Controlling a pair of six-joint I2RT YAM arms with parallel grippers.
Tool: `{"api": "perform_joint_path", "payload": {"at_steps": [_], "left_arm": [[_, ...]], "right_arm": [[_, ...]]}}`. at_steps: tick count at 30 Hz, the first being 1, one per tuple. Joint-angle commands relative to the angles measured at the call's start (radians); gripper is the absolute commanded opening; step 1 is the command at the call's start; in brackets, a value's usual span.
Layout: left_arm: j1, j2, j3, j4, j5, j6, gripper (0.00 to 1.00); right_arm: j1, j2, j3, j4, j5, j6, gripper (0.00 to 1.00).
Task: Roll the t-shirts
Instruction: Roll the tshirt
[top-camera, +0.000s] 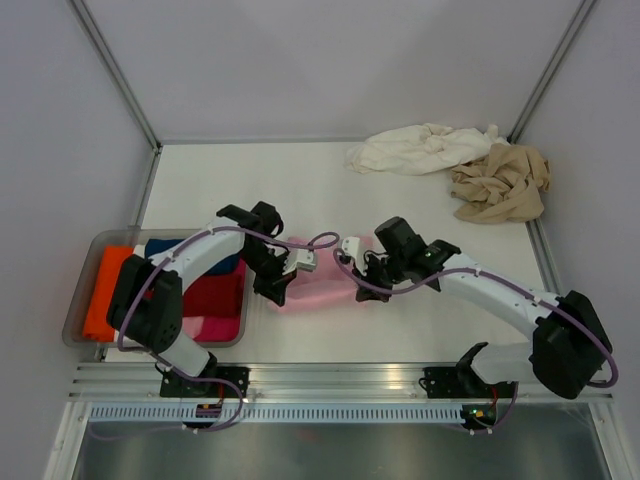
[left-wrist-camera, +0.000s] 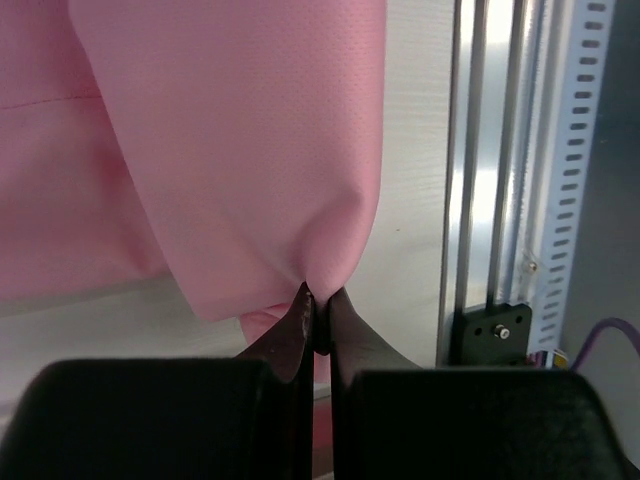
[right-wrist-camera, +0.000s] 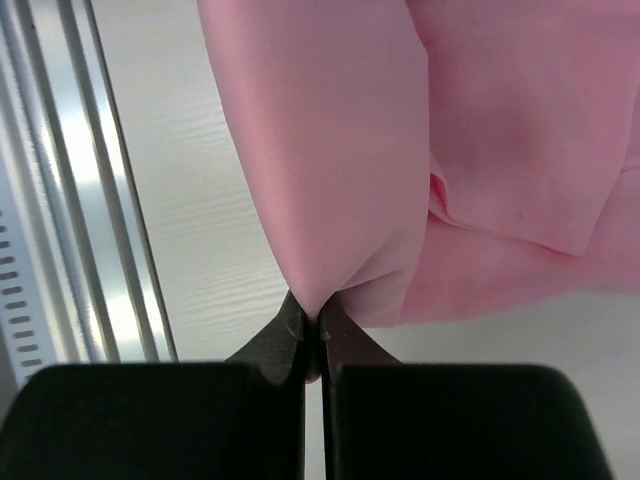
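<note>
The light pink t-shirt (top-camera: 322, 280) is held up between my two arms. My left gripper (top-camera: 283, 292) is shut on its near left edge; the left wrist view shows the pink cloth (left-wrist-camera: 250, 150) pinched at the fingertips (left-wrist-camera: 300, 305). My right gripper (top-camera: 362, 290) is shut on its near right edge; the right wrist view shows the cloth (right-wrist-camera: 340, 150) pinched at the fingertips (right-wrist-camera: 295, 315) and lifted off the table. The cream-white t-shirt (top-camera: 420, 148) and the tan-beige t-shirt (top-camera: 500, 185) lie crumpled at the back right.
A clear grey plastic tray (top-camera: 80, 290) at the left holds rolled cloths: orange, blue, red and pink. A metal rail (top-camera: 340, 380) runs along the table's near edge. White walls enclose the table at the back and sides.
</note>
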Motion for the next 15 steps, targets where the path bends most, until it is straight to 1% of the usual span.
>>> {"api": "perform_joint_path", "payload": {"at_steps": [1,3,4,6,7,8,10,11,13,14,15], "left_arm": [[0.018,0.024,0.055,-0.176,0.084,0.126,0.02],[0.049,0.038,0.081,-0.195,0.096,0.134,0.02],[0.061,0.055,0.094,-0.201,0.09,0.136,0.02],[0.066,0.066,0.101,-0.201,0.084,0.139,0.02],[0.072,0.073,0.107,-0.201,0.089,0.139,0.02],[0.072,0.078,0.107,-0.198,0.092,0.136,0.02],[0.072,0.099,0.111,-0.187,0.103,0.137,0.03],[0.072,0.107,0.114,-0.183,0.103,0.131,0.03],[0.073,0.133,0.133,-0.167,0.098,0.105,0.05],[0.075,0.157,0.14,-0.163,0.095,0.084,0.06],[0.078,0.171,0.151,-0.155,0.084,0.071,0.08]], "right_arm": [[-0.096,0.095,0.085,-0.148,-0.341,-0.032,0.0],[-0.107,0.149,0.094,-0.138,-0.395,0.007,0.0],[-0.11,0.166,0.102,-0.127,-0.407,0.064,0.0],[-0.122,0.206,0.105,-0.126,-0.427,0.118,0.0],[-0.13,0.211,0.088,-0.118,-0.43,0.184,0.0],[-0.139,0.205,0.073,-0.107,-0.432,0.211,0.0],[-0.145,0.185,0.002,-0.02,-0.439,0.331,0.0],[-0.152,0.165,-0.024,0.056,-0.444,0.376,0.0],[-0.167,0.154,-0.081,0.121,-0.474,0.422,0.0],[-0.191,0.154,-0.093,0.158,-0.484,0.486,0.0],[-0.204,0.16,-0.104,0.157,-0.481,0.485,0.0]]}}
